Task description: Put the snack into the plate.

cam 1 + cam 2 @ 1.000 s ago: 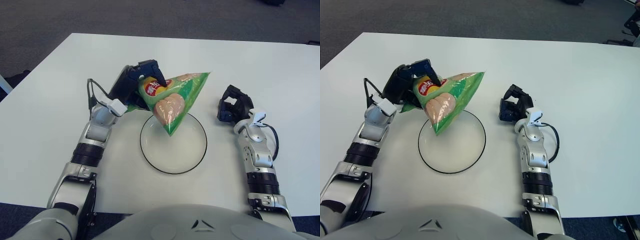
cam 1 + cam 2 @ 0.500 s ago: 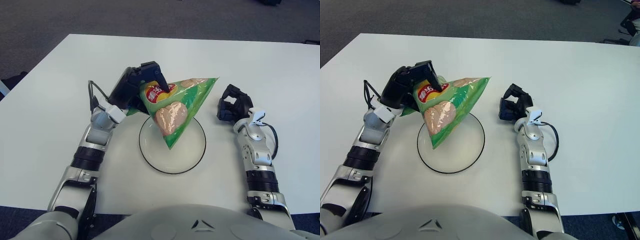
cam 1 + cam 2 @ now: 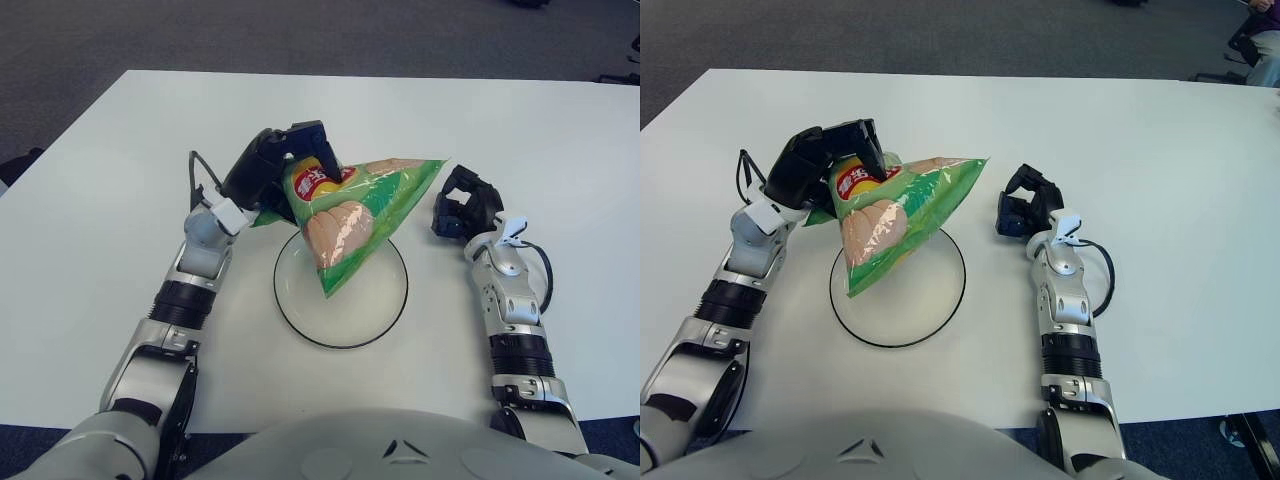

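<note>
Chip bag held over the plate

The left hand (image 3: 283, 165) grips the green chip bag (image 3: 352, 215) above the glass plate (image 3: 341, 288), toward its 11 o'clock rim. The right hand (image 3: 462, 205) rests curled on the white surface (image 3: 100, 200), at 3 o'clock.

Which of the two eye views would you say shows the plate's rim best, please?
The right eye view: the snack bag in the left hand covers less of the plate. The left eye view hides more of its far rim.
</note>
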